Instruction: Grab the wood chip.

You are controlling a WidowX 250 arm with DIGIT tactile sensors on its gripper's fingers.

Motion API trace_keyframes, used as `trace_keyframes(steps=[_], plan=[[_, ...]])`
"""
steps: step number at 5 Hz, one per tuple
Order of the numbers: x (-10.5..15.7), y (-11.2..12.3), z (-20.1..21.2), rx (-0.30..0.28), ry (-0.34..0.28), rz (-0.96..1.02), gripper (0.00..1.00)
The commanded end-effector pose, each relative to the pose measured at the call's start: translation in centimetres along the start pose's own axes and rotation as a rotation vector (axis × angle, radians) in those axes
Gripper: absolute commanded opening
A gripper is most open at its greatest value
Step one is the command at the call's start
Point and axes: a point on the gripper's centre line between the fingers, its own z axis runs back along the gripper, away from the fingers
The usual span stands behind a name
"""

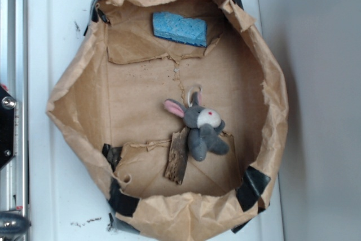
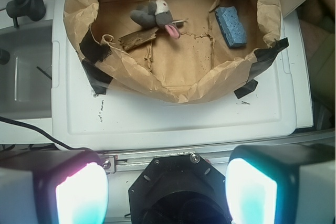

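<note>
In the exterior view we see a wide, crumpled brown paper tub (image 1: pixel 67 111) with black tape patches on its rim, sitting on a white plastic tabletop (image 1: pixel 56 38). The rough dark-brown wood chip (image 1: pixel 177 162), a flat elongated sliver with ragged ends, lies on the tub floor at about 6 o'clock from the centre. It runs nearly upright in that view, slightly tilted, and rests across the edge of a torn tan paper flap (image 1: pixel 141 167). Touching its upper end, at about 2 o'clock from the chip, is a small grey plush bunny (image 1: pixel 202 129) with pink ears and a white face. A blue rectangular sponge block (image 1: pixel 179 29) lies at 12 o'clock, against the far wall of the tub, well apart from the chip.

In the wrist view we see the chip (image 2: pixel 138 39) near the top, just left of the bunny (image 2: pixel 152 14), with the sponge (image 2: pixel 231 26) towards 1 o'clock. Our gripper (image 2: pixel 167 190) sits at 6 o'clock of that view, outside the tub and over the table's edge. Its two glowing fingers (image 2: pixel 79 195) stand wide apart, with nothing held between them.
</note>
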Motion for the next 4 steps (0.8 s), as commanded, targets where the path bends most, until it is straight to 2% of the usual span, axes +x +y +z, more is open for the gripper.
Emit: trace_keyframes(steps=[1,2,3,4], plan=[[0.0,0.0,0.0,0.0,0.0,0.0,1.0],[4.1,-2.8,-0.1,-0.021,-0.004,0.124,1.0],[9.0,-3.8,-0.2,-0.066,0.026,0.303,1.0],[12.0,-2.5,-3.6,-0.155,-0.014,0.535,1.0]])
